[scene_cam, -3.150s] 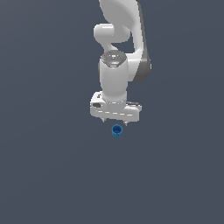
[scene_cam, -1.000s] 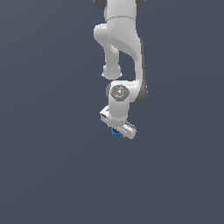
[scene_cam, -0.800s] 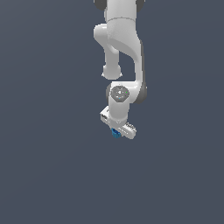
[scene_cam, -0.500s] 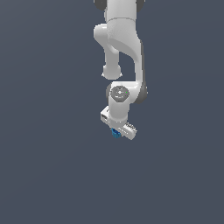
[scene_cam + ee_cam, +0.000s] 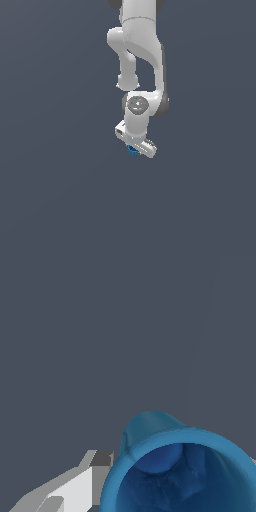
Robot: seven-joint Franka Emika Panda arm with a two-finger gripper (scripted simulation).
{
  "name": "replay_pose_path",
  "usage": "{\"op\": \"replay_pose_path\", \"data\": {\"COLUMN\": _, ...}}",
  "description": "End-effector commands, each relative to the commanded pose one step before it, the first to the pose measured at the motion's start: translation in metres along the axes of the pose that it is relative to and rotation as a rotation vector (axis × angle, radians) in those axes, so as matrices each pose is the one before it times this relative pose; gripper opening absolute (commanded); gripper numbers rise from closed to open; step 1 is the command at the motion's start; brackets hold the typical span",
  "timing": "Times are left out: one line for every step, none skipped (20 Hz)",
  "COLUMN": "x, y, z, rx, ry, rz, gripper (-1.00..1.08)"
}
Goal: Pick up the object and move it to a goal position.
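Note:
The object is a small bright-blue cup (image 5: pixel 133 151). In the exterior view it shows only as a sliver under the white hand. My gripper (image 5: pixel 136 149) is tilted and turned, and sits down over the cup. In the wrist view the cup (image 5: pixel 175 471) fills the lower part of the picture, with its hollow top open towards the camera. One white finger (image 5: pixel 75 491) with a dark pad touches its rim. A grey sliver of the other finger (image 5: pixel 253 460) touches the far side. The gripper (image 5: pixel 178 459) looks shut on the cup.
The white arm (image 5: pixel 140 55) reaches down from the top of the exterior view. A plain dark grey-blue surface (image 5: pixel 60 190) lies all around. No other objects and no goal marker show.
Since 3.1 s ago the hand has turned, tilted and come down over the cup, which was in plain sight below the fingers. Over the last second almost nothing has moved.

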State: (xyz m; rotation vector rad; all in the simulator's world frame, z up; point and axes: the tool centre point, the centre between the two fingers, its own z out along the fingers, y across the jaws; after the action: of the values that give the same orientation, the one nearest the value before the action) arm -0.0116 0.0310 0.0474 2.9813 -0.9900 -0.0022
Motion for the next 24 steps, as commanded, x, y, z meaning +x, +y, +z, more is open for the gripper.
{"op": "replay_pose_path", "data": {"x": -0.00318, "y": -0.00134, "z": -0.00793, "rx": 0.00142, "ry": 0.00141, "rz": -0.00043, "gripper": -1.0}}
{"op": "replay_pose_path", "data": {"x": -0.00194, "y": -0.00038, "z": -0.00385, "rx": 0.0, "ry": 0.0, "rz": 0.0, "gripper": -1.0}}
{"op": "replay_pose_path", "data": {"x": -0.00217, "y": -0.00043, "z": -0.00432, "rx": 0.0, "ry": 0.0, "rz": 0.0, "gripper": -1.0}}
{"op": "replay_pose_path", "data": {"x": -0.00229, "y": -0.00035, "z": -0.00474, "rx": 0.00026, "ry": -0.00033, "rz": 0.00024, "gripper": -1.0}}
{"op": "replay_pose_path", "data": {"x": -0.00264, "y": -0.00052, "z": -0.00527, "rx": 0.0, "ry": 0.0, "rz": 0.0, "gripper": -1.0}}
{"op": "replay_pose_path", "data": {"x": -0.00288, "y": -0.00057, "z": -0.00576, "rx": 0.0, "ry": 0.0, "rz": 0.0, "gripper": -1.0}}
{"op": "replay_pose_path", "data": {"x": -0.00312, "y": -0.00062, "z": -0.00625, "rx": 0.0, "ry": 0.0, "rz": 0.0, "gripper": -1.0}}
{"op": "replay_pose_path", "data": {"x": -0.00336, "y": -0.00067, "z": -0.00675, "rx": 0.0, "ry": 0.0, "rz": 0.0, "gripper": -1.0}}
{"op": "replay_pose_path", "data": {"x": -0.00361, "y": -0.00072, "z": -0.00727, "rx": 0.0, "ry": 0.0, "rz": 0.0, "gripper": -1.0}}
{"op": "replay_pose_path", "data": {"x": -0.00385, "y": -0.00077, "z": -0.00779, "rx": 0.0, "ry": 0.0, "rz": 0.0, "gripper": -1.0}}
{"op": "replay_pose_path", "data": {"x": -0.00411, "y": -0.00082, "z": -0.00833, "rx": 0.0, "ry": 0.0, "rz": 0.0, "gripper": -1.0}}
{"op": "replay_pose_path", "data": {"x": -0.00415, "y": -0.00069, "z": -0.00876, "rx": -0.00006, "ry": -0.00019, "rz": 0.00045, "gripper": -1.0}}
{"op": "replay_pose_path", "data": {"x": -0.00457, "y": -0.00092, "z": -0.00934, "rx": 0.0, "ry": 0.0, "rz": 0.0, "gripper": -1.0}}
{"op": "replay_pose_path", "data": {"x": -0.00468, "y": -0.00094, "z": -0.00962, "rx": 0.0, "ry": 0.0, "rz": 0.0, "gripper": -1.0}}
{"op": "replay_pose_path", "data": {"x": -0.00471, "y": -0.00095, "z": -0.00975, "rx": -0.00035, "ry": 0.00031, "rz": 0.00014, "gripper": -1.0}}
{"op": "replay_pose_path", "data": {"x": -0.00477, "y": -0.00096, "z": -0.0099, "rx": 0.0, "ry": 0.0, "rz": 0.0, "gripper": -1.0}}
{"op": "replay_pose_path", "data": {"x": -0.00483, "y": -0.00098, "z": -0.01007, "rx": 0.0, "ry": 0.0, "rz": 0.0, "gripper": -1.0}}
{"op": "replay_pose_path", "data": {"x": -0.00489, "y": -0.00099, "z": -0.01025, "rx": -0.00033, "ry": 0.00032, "rz": 0.00015, "gripper": -1.0}}
{"op": "replay_pose_path", "data": {"x": -0.00497, "y": -0.00102, "z": -0.01047, "rx": -0.00033, "ry": 0.00034, "rz": 0.00013, "gripper": -1.0}}
{"op": "replay_pose_path", "data": {"x": -0.00505, "y": -0.00104, "z": -0.01071, "rx": 0.0, "ry": 0.0, "rz": 0.0, "gripper": -1.0}}
{"op": "replay_pose_path", "data": {"x": -0.00519, "y": -0.00109, "z": -0.01099, "rx": -0.00032, "ry": 0.00035, "rz": 0.00012, "gripper": -1.0}}
{"op": "replay_pose_path", "data": {"x": -0.00531, "y": -0.00113, "z": -0.01129, "rx": -0.00031, "ry": 0.00036, "rz": 0.00012, "gripper": -1.0}}
{"op": "replay_pose_path", "data": {"x": -0.0053, "y": -0.00113, "z": -0.01136, "rx": 0.0, "ry": 0.0, "rz": 0.0, "gripper": -1.0}}
{"op": "replay_pose_path", "data": {"x": -0.00532, "y": -0.00117, "z": -0.01137, "rx": -0.00031, "ry": 0.00036, "rz": 0.00011, "gripper": -1.0}}
